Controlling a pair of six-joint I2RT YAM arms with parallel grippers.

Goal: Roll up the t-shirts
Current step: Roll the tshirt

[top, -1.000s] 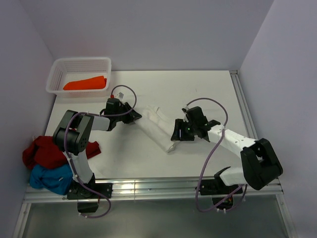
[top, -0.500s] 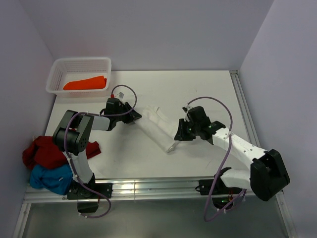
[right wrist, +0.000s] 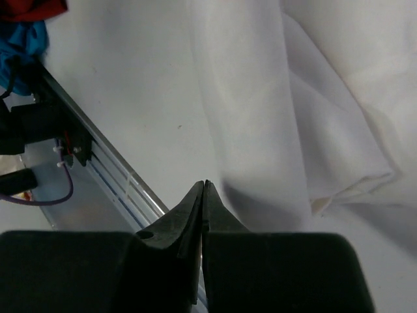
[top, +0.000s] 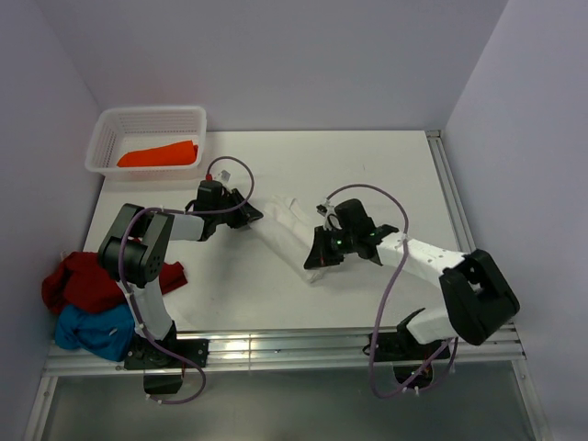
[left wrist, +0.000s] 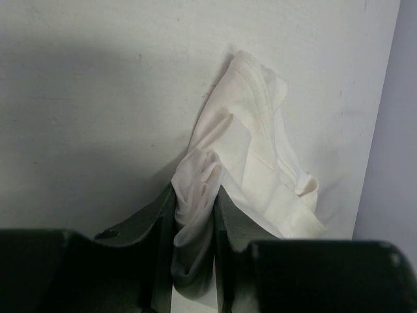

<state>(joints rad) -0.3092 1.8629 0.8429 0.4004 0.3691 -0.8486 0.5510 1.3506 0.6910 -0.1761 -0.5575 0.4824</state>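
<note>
A white t-shirt point(top: 287, 231), folded into a long narrow strip, lies slanted across the middle of the table. My left gripper point(top: 253, 217) is shut on the strip's far-left end; in the left wrist view the bunched cloth point(left wrist: 260, 150) is pinched between the left gripper's point(left wrist: 195, 188) fingers. My right gripper point(top: 315, 262) sits at the strip's near end with its jaws pressed together. The right wrist view shows the right gripper's point(right wrist: 204, 184) tips shut with no cloth between them, and the white t-shirt point(right wrist: 313, 98) just beyond.
A white mesh basket point(top: 147, 115) at the back left holds an orange t-shirt point(top: 158, 154). A red t-shirt point(top: 83, 280) and a blue t-shirt point(top: 92, 331) are heaped on the table's near-left corner. A metal rail point(right wrist: 111, 169) runs along the near edge.
My right gripper has slid left along the white strip towards its near end, and its jaws have closed. The left arm has held still on the cloth.
</note>
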